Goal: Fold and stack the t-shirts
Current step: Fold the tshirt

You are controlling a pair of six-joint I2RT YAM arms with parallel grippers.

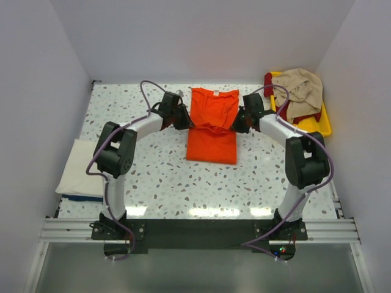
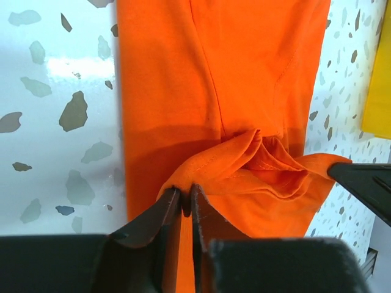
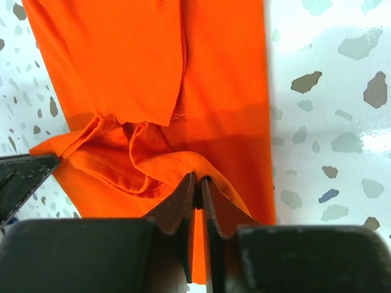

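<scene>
A bright orange t-shirt (image 1: 212,125) lies lengthwise on the speckled table (image 1: 159,177), its upper half flat and its middle lifted. My left gripper (image 1: 183,119) is shut on the shirt's left edge; the left wrist view shows the pinched hem (image 2: 186,183) between the fingertips. My right gripper (image 1: 239,121) is shut on the right edge; the right wrist view shows the hem (image 3: 198,171) clamped. A beige t-shirt (image 1: 300,88) and a dark red one (image 1: 269,82) lie heaped in the yellow tray (image 1: 324,125). A folded cream-white t-shirt (image 1: 79,168) lies on a navy one (image 1: 82,198) at the left.
White walls close in the table on three sides. The arm bases stand on the black rail (image 1: 201,232) at the near edge. The yellow tray occupies the back right corner.
</scene>
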